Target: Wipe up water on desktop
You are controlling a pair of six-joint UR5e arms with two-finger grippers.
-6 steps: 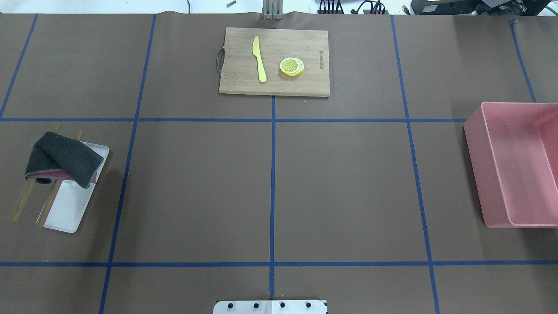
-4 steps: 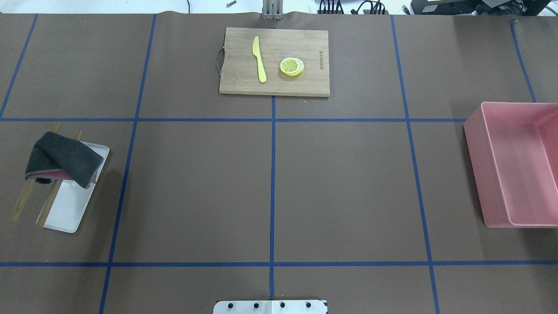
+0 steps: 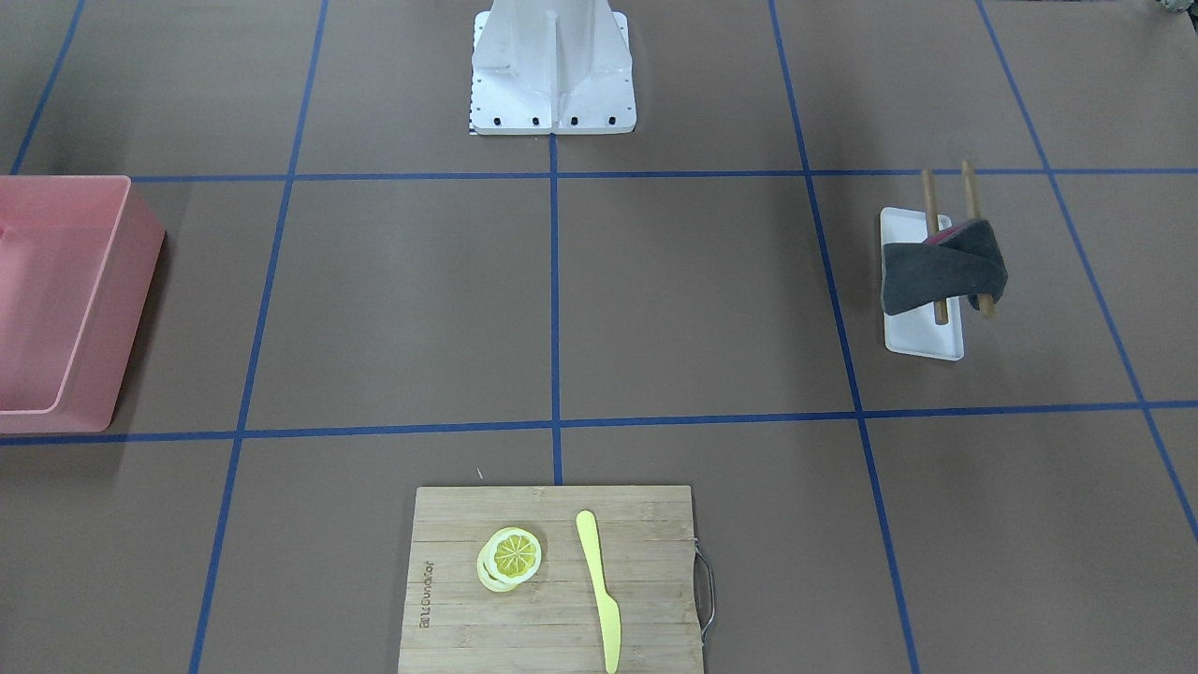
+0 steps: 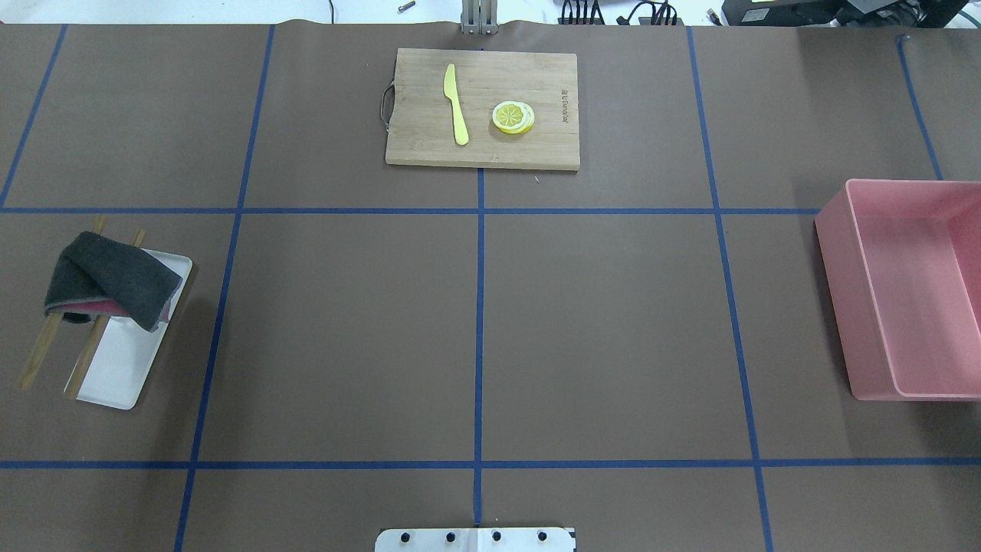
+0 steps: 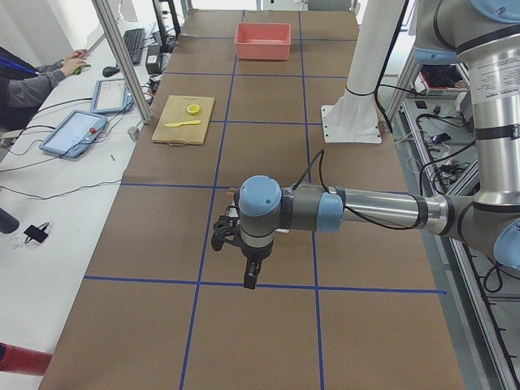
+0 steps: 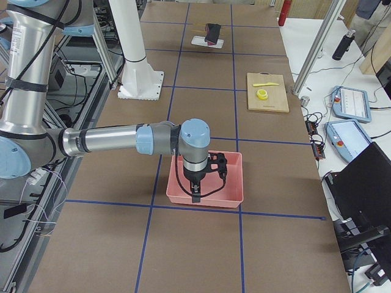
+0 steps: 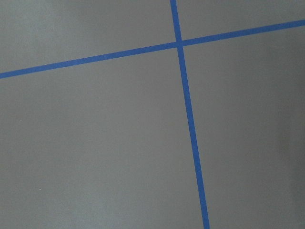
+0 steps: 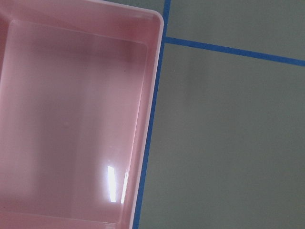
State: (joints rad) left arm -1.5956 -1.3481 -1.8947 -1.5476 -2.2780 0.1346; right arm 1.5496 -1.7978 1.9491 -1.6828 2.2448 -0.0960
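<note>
The desktop (image 4: 345, 330) is a matte brown surface divided by blue tape lines; I see no water on it. A dark grey cloth (image 4: 111, 280) hangs over two wooden rods above a white tray (image 4: 115, 376) at the left. My left gripper (image 5: 252, 276) shows only in the exterior left view, hanging over bare desktop; I cannot tell if it is open or shut. My right gripper (image 6: 195, 194) shows only in the exterior right view, above the pink bin (image 6: 208, 177); I cannot tell its state either.
The pink bin (image 4: 912, 291) stands at the right edge with nothing in it. A bamboo cutting board (image 4: 483, 107) at the far middle holds a yellow knife (image 4: 457, 103) and lemon slices (image 4: 513, 117). The robot's white base (image 3: 552, 75) stands at the near edge.
</note>
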